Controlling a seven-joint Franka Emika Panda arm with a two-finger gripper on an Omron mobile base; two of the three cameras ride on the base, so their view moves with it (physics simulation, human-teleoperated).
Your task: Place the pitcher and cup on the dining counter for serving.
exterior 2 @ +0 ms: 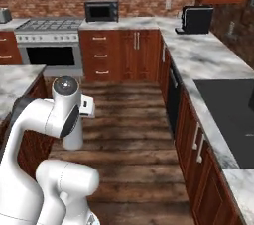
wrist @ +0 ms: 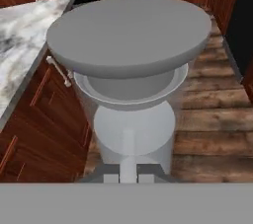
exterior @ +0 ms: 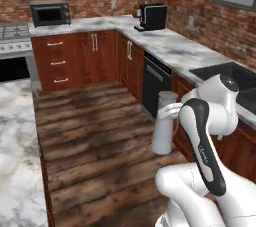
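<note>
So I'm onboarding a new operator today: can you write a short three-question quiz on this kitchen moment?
1. True or false: the pitcher stands on the dining counter.
2. What is the end effector closed on? A) green cup B) pitcher C) cabinet handle
3. Fill in: the black coffee machine sits on the marble worktop near the brick ____.

Key: 1 false, it is held up over the wooden floor; 2 B; 3 wall.
</note>
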